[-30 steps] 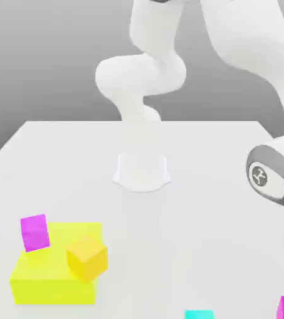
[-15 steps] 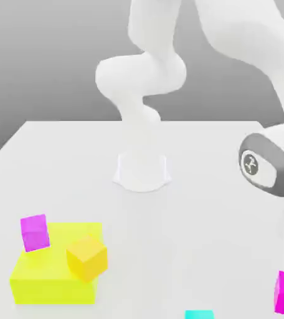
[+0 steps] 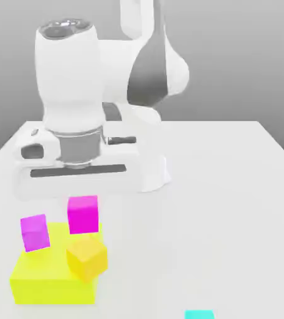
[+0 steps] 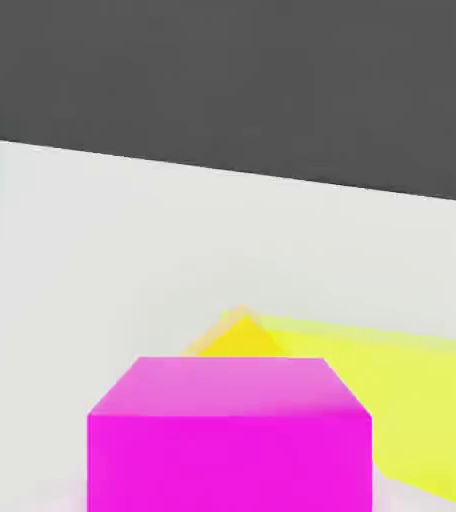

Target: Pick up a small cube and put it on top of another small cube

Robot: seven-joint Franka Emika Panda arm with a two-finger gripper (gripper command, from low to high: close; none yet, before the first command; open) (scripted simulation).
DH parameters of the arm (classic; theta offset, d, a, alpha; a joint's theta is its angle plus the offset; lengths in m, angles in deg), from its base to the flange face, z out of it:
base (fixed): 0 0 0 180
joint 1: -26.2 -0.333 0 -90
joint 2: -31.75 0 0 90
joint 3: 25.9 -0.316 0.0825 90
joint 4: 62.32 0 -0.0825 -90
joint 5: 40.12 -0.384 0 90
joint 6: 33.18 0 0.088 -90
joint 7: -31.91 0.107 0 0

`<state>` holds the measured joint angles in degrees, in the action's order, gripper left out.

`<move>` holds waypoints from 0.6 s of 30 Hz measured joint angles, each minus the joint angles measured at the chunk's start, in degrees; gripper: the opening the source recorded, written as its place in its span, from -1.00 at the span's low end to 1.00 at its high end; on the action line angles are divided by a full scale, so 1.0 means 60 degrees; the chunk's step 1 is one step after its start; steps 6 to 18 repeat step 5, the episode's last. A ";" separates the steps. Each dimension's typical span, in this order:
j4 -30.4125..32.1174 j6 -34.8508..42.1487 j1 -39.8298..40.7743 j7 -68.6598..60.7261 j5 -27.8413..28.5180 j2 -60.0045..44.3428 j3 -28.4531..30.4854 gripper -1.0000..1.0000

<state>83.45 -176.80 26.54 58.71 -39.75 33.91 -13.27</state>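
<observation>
Arm hangs low over the desk [image 3: 231,187], jaws closed on a magenta cube [image 3: 83,214] held in the air, just above the orange cube [image 3: 87,258]. Orange cube leans on the big yellow block [image 3: 45,280]. Second magenta cube [image 3: 35,232] sits on that block, close beside. Cyan cube [image 3: 198,314] well apart, at the desk's near edge.

Cyan cube [image 3: 198,314] cropped by the exterior view's lower edge

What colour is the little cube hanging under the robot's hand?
Bright magenta: the small plain cube, clearest in the hand view.
</observation>
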 joint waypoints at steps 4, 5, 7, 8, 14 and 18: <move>0.0144 -0.0658 -0.0052 -0.0110 -0.0180 -0.0527 0.0022 1.00; 0.0144 -0.0658 -0.0056 -0.0110 -0.0179 -0.0527 0.0022 1.00; 0.0144 -0.0658 -0.0056 -0.0110 -0.0179 -0.0527 0.0022 1.00; 0.0144 -0.0658 -0.0056 -0.0110 -0.0179 -0.0527 0.0022 1.00; 0.0144 -0.0658 -0.0056 -0.0110 -0.0179 -0.0527 0.0022 1.00; 0.0144 -0.0658 -0.0056 -0.0110 -0.0179 -0.0527 0.0022 1.00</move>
